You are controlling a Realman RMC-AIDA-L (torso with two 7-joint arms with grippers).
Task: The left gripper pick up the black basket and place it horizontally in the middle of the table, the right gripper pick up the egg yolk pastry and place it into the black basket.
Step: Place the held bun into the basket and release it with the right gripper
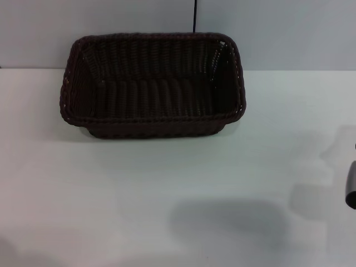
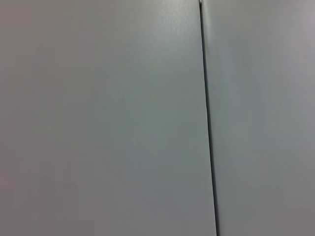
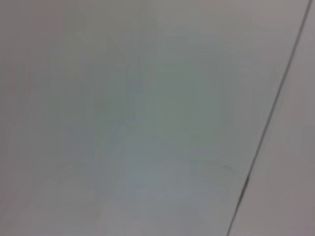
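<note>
- Right gripper [image 1: 352, 189]: only a dark sliver with a grey section showed at the right edge of the head view, at mid-height. Its jaws were out of frame, so whether they stood apart or together could not be told, nor whether they carried anything.
- Left gripper: not visible in any view, so the state of its jaws was unknown. The left wrist view showed only a plain grey panel with a thin dark seam [image 2: 207, 118].
- The right wrist view likewise showed a pale blank surface crossed by a thin dark line [image 3: 268, 128]; no fingers and no task object appeared in it.
- Basket [image 1: 152, 83]: stood upright and open in the upper centre of the head view, long side running across the frame, on the white table [image 1: 167, 194], close to the back wall [image 1: 44, 28]. Nothing held it.
- Basket interior: appeared empty.
- Pastry: not seen in any view; location undetermined.
- Judgement on progress: the basket lay horizontally and roughly central left to right, so the first step looked done or nearly so. The pastry step remained outstanding.
- Markings: no brand, label or legible writing was found on the basket, table, wall or visible arm part.
</note>
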